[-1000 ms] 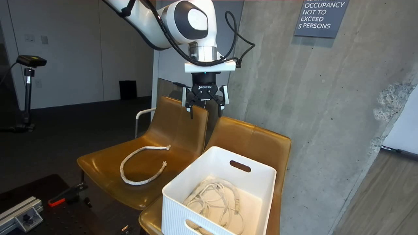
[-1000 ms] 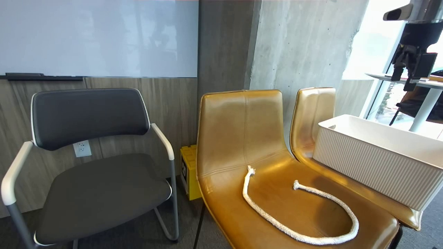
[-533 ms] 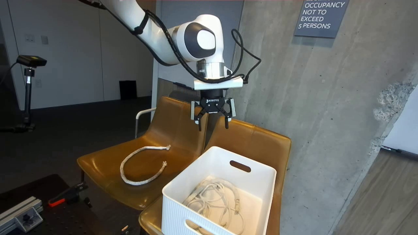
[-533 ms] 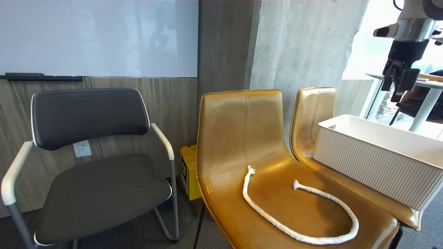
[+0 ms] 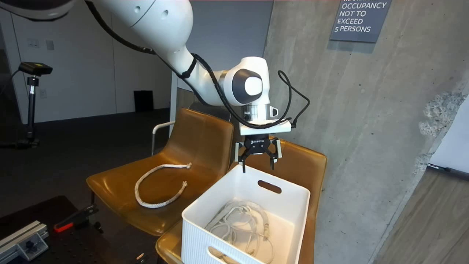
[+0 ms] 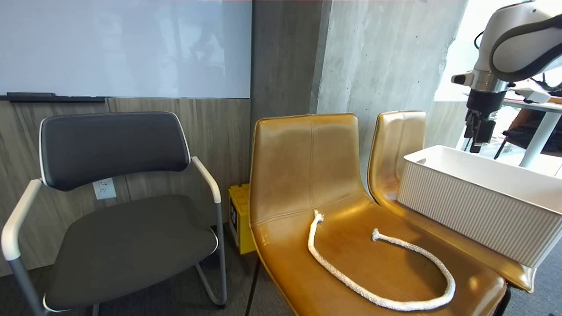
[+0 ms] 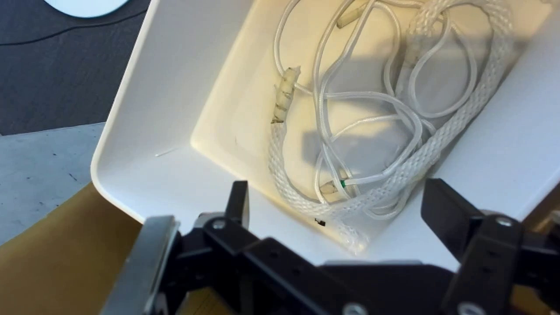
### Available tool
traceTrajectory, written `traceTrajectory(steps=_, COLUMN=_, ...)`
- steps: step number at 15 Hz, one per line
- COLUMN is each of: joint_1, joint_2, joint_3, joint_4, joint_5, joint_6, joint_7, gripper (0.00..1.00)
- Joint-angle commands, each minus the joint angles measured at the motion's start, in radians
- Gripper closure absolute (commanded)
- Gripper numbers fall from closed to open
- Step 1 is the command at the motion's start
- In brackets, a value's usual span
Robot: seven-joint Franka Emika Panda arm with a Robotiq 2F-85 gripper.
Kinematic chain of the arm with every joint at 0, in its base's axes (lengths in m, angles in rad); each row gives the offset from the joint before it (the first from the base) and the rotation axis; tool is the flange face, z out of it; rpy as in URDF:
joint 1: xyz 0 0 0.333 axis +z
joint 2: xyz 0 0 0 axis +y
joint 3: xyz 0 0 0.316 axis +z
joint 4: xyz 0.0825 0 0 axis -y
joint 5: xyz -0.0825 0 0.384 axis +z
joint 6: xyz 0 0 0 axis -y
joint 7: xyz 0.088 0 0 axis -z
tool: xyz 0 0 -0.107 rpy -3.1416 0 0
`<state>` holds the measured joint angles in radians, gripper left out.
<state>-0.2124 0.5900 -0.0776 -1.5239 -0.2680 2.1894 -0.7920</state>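
A concrete wall (image 5: 366,121) backs the scene, and a whiteboard (image 6: 127,48) spans an upper corner of an exterior view. In front of the concrete hangs the white robot arm (image 5: 205,82), wrist pointing down. A dark armchair (image 6: 136,250) stands next to a tan chair (image 6: 307,162), with a second tan chair (image 6: 397,140) just beside that one. A dark surface (image 5: 78,245) takes up a lower corner of an exterior view. The white ribbed bin (image 6: 465,208) sits on the second tan chair, hemmed in at one end by its backrest (image 5: 300,161), its tall walls enclosing what lies inside. A yellow crate (image 6: 241,219) stands low between the armchair and the first tan chair. On that first chair a white rope (image 6: 347,280) lies in a wide U, well apart from the arm. At the bottom of the bin, a braided rope (image 7: 450,127) bends around a tangle of thin cords (image 7: 363,180). The fingers (image 7: 448,214) are spread wide just above the bin's end nearest the backrest; that end wall shows beneath them in the wrist view. A black-and-red tool (image 5: 82,216) rests on the dark surface.
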Motion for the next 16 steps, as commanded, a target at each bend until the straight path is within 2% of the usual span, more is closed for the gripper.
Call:
traceTrajectory(steps=1, joint_1=-0.030, joint_2=0.117, joint_3=-0.005, joint_4=0.116, joint_5=0.013, joint_6=0.003, joint_7=-0.006, gripper=0.00)
traceTrajectory(steps=7, joint_1=-0.070, joint_2=0.279, joint_3=0.004, joint_4=0.235, joint_5=0.032, joint_6=-0.022, joint_7=-0.001, gripper=0.00)
traceTrajectory(steps=16, joint_1=-0.099, joint_2=0.440, joint_3=0.001, joint_4=0.346, joint_5=0.040, joint_6=-0.038, joint_7=0.005, gripper=0.00)
